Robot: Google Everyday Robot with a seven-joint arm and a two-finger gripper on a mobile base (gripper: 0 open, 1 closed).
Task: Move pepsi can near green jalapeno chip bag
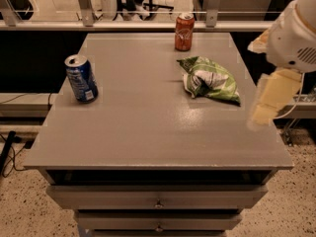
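Pepsi can is standing upright near the left edge of the grey table, roughly mid-depth, silver top showing. Nothing's touching it. The green jalapeno chip bag is way over on the right half, lying flat and crumpled, so can and bag are well apart w/ a big stretch of bare tabletop between them. Just behind the bag, towards the back edge, there's an orange-red soda can, upright, close to the bag but not touching afaict.

The gripper hangs on the right side, cream-coloured, at the table's right edge just right of the bag and well away from the pepsi. It's set wide open tbh. It's nowhere near any of the 3 items, so nothing's in it. The white arm housing sits above it, in the top right corner.

Under the tabletop there are drawer fronts w/ small knobs. Speckled floor below, some dark cables lying on the left, and a metal railing runs along behind the table.
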